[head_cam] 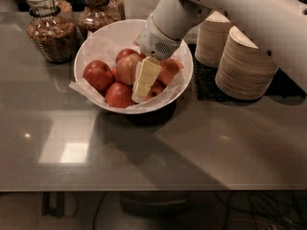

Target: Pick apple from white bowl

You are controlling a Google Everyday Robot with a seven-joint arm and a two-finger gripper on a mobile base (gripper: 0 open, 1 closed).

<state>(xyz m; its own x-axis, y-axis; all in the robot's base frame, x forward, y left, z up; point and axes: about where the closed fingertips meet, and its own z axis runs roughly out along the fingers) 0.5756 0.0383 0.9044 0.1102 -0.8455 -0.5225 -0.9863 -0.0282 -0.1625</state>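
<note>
The white bowl [118,32], lined with crinkled white paper, stands at the back middle of the grey table and holds several apples. My gripper [143,83], cream-coloured on a white arm, reaches down into the bowl's middle among the fruit. A yellow-orange apple [170,70] lies just right of it, partly hidden behind it. A paler pinkish-yellow apple [126,69] touches its left side. Darker red apples lie at the left [98,74] and front [119,95].
Two glass jars of nuts [50,30] [96,8] stand behind the bowl at the left. Stacks of beige disposable bowls [244,66] [213,40] sit on a black mat to the right. The grey table [158,147] stretches toward me.
</note>
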